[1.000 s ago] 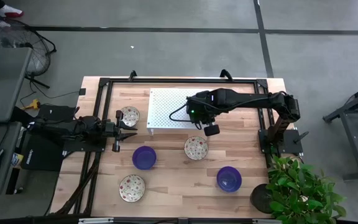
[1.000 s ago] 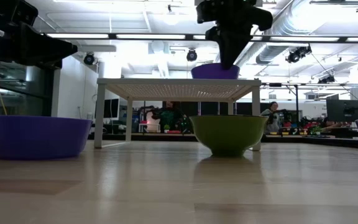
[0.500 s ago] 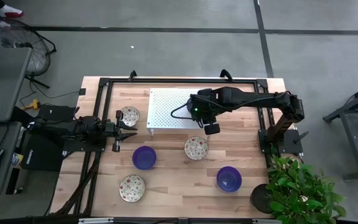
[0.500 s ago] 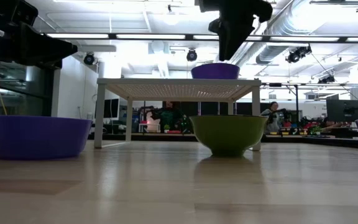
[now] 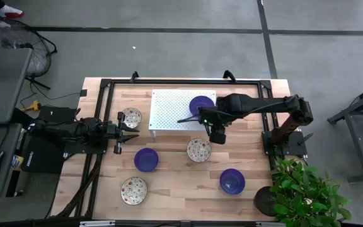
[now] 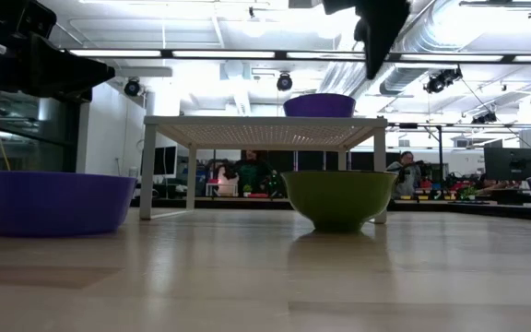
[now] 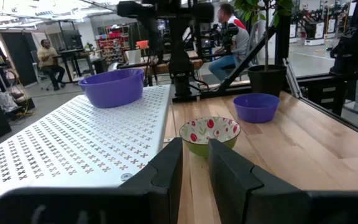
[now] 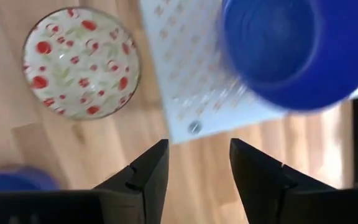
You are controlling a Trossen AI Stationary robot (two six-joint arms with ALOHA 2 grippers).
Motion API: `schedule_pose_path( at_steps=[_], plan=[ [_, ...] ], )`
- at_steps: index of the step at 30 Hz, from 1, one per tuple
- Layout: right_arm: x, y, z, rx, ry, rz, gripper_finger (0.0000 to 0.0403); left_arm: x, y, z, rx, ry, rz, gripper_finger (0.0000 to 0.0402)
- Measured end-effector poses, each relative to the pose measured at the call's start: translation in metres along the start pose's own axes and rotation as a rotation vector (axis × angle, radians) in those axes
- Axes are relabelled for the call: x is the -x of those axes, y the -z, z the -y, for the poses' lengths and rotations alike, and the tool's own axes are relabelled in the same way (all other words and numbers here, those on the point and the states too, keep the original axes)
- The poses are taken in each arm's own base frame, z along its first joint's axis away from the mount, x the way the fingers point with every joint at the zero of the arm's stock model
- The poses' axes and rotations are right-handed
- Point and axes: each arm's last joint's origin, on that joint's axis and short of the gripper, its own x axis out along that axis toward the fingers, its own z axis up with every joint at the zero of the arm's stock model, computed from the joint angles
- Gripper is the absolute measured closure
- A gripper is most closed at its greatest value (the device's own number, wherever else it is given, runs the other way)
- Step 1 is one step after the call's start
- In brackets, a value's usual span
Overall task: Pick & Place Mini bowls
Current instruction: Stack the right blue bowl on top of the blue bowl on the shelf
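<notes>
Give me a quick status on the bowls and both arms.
Right gripper fingers open, empty, above the rack's front edge. Blue bowl sits on rack. Left gripper waits beside the rack. Five bowls on table, nothing in the way.

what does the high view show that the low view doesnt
Only the high view shows all six bowls, including the patterned bowl by the waiting left tool and the one near the front edge, plus the potted plant.

Only the low view shows the room behind and the green outside of the patterned bowl.

Both show the blue bowl standing on the white rack, with the open right tool clear of it.
</notes>
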Motion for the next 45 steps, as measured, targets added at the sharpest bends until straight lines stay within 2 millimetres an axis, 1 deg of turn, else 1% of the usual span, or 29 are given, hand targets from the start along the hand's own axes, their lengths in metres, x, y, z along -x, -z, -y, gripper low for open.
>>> schedule_pose_path(
  at_steps=[6, 9, 13, 20, 24, 29, 38, 42, 45],
  plan=[
    [0.007, 0.018, -0.02, -0.101, -0.004, -0.102, 0.0248, 0.0, 0.0, 0.0, 0.0, 0.0, 0.0, 0.033],
    [0.007, 0.026, -0.03, -0.139, -0.012, -0.11, 0.0245, 0.0, 0.0, 0.0, 0.0, 0.0, 0.0, 0.033],
    [-0.004, 0.044, -0.039, -0.202, -0.023, -0.159, 0.0247, 0.0, 0.0, 0.0, 0.0, 0.0, 0.0, 0.033],
    [-0.029, 0.076, -0.055, -0.297, -0.145, -0.176, 0.0251, 0.0, 0.0, 0.0, 0.0, 0.0, -0.001, 0.033],
    [-0.042, 0.094, -0.069, -0.247, -0.189, -0.18, 0.0249, 0.0, 0.0, 0.0, 0.0, 0.0, 0.0, 0.033],
    [-0.052, 0.113, -0.083, -0.164, -0.202, -0.181, 0.0249, 0.0, 0.0, 0.0, 0.0, 0.0, -0.001, 0.033],
    [-0.065, 0.133, -0.111, 0.026, -0.258, -0.117, 0.0249, 0.0, 0.0, 0.0, 0.0, 0.0, -0.001, 0.033],
    [-0.075, 0.141, -0.117, 0.053, -0.267, -0.11, 0.0249, 0.0, 0.0, 0.0, 0.0, 0.0, -0.001, 0.033],
    [-0.083, 0.144, -0.118, 0.04, -0.269, -0.109, 0.0249, 0.0, 0.0, 0.0, 0.0, 0.0, -0.001, 0.033]
  ],
)
